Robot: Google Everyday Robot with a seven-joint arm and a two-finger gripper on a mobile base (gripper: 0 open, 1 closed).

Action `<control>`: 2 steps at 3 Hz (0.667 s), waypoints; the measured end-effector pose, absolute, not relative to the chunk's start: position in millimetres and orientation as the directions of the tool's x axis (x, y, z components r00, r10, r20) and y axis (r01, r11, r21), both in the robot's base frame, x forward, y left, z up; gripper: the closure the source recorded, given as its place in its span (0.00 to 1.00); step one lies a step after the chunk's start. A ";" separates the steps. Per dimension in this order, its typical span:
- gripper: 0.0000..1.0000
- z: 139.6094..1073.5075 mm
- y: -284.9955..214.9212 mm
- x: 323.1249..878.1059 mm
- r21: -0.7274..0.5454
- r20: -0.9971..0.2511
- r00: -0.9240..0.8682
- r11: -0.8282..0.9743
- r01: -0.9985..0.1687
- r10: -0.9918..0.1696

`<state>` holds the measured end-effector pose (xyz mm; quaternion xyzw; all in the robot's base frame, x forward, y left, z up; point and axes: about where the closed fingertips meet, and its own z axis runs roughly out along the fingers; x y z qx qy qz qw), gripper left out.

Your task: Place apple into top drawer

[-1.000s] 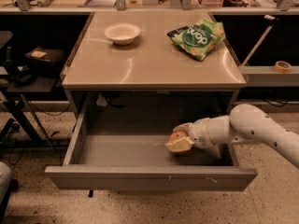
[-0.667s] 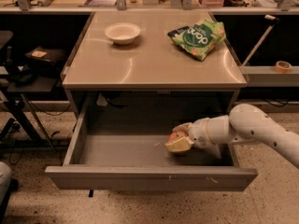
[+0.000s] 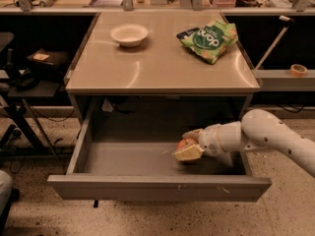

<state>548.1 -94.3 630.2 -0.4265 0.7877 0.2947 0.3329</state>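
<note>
The top drawer [image 3: 157,187] is pulled wide open under the table, its grey floor showing. My gripper [image 3: 188,144] reaches in from the right, low over the right part of the drawer floor. Its fingers [image 3: 189,152] are opening around the small red-orange apple [image 3: 185,143], which shows between them; I cannot tell whether the apple touches the floor. The white arm [image 3: 266,134] crosses the drawer's right side wall.
On the tabletop [image 3: 157,68] stand a white bowl [image 3: 129,34] at the back left and a green snack bag [image 3: 209,38] at the back right. A roll of tape [image 3: 298,70] lies on a shelf at right. Dark equipment and cables stand at left.
</note>
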 end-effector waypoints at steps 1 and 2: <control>0.00 630.2 -94.3 548.1 0.180 -0.776 -0.415 0.462 -0.868 -0.476; 0.00 630.2 -94.3 548.1 0.180 -0.776 -0.415 0.462 -0.868 -0.476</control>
